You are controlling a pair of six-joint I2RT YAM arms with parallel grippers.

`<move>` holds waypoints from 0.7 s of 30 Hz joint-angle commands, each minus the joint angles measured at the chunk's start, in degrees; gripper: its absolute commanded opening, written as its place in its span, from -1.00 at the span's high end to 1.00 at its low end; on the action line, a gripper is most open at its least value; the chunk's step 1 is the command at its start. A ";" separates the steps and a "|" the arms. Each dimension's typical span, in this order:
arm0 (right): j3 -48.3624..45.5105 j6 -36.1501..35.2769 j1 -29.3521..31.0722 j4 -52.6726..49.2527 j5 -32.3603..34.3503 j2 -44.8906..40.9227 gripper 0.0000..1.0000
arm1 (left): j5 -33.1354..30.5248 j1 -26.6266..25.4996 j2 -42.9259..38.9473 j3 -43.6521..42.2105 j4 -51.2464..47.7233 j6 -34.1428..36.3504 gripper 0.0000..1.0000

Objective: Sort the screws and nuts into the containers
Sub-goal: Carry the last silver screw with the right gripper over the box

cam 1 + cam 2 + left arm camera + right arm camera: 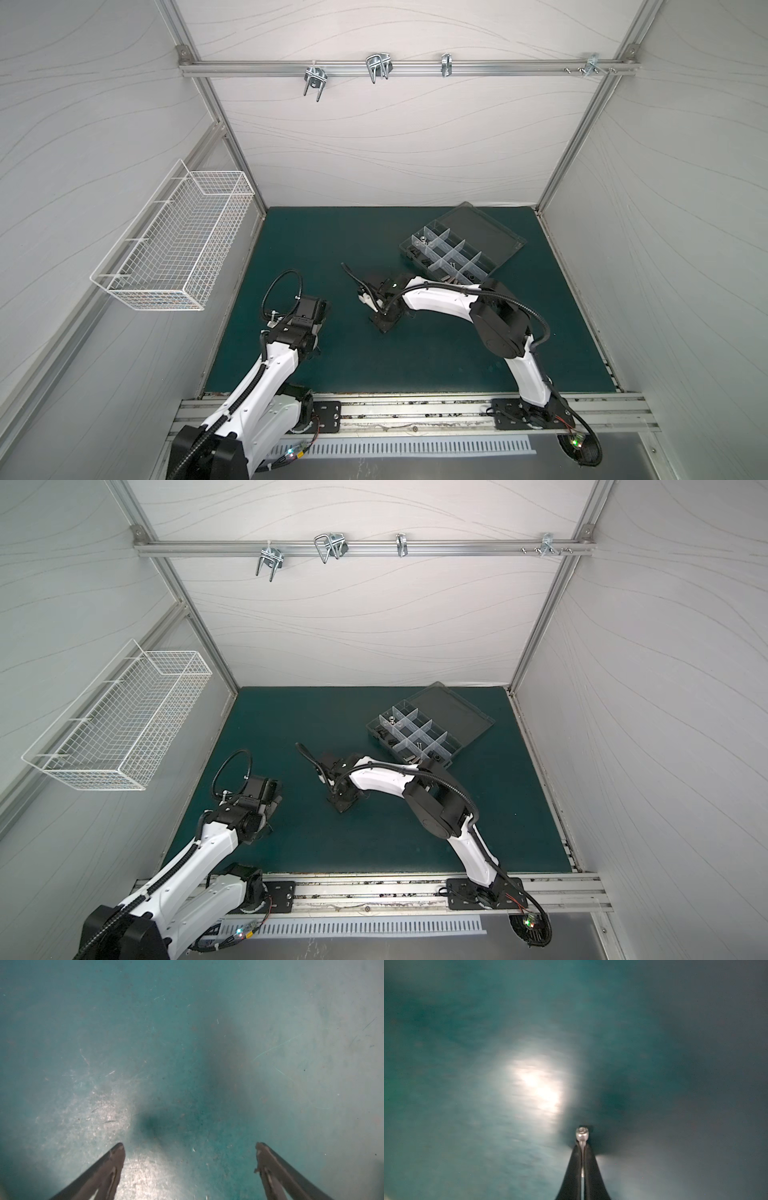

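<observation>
Showing the right pincer [583, 1145] clamped on a thin silver screw [582, 1133]: the threaded shank lies pinched lengthwise between the two black fingers [572, 1172]. The socket head projects just beyond their tips, above the green desk [467, 1105], which is blurred in this wrist view. In both top views the right arm [436, 299] extends to the middle of the desk, its end pointing down, near but apart from the organizer box [405, 250]. The box sits towards the far right corner with its clear lid [486, 228] laid back. Silver nuts [421, 240] lie in its leftmost corner compartment. The left pincer [190, 1147] stands with its fingers wide apart over bare desk near the left edge, holding nothing.
</observation>
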 commanded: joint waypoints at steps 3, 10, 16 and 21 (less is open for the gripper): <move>-3.01 1.05 -5.03 -2.33 2.02 -4.50 1.00 | -0.66 0.30 0.89 0.08 0.70 -0.33 -0.99; -2.47 -0.05 -11.68 -2.42 5.46 -10.58 1.00 | 0.07 0.30 1.32 0.26 1.98 0.41 -0.98; -0.95 -1.08 -18.54 -3.05 8.06 -13.83 1.00 | 0.70 0.25 2.56 0.87 2.68 1.30 -0.98; -0.68 -1.13 -24.46 -2.94 9.35 -15.45 1.00 | 1.44 0.29 3.49 0.98 3.34 1.75 -0.98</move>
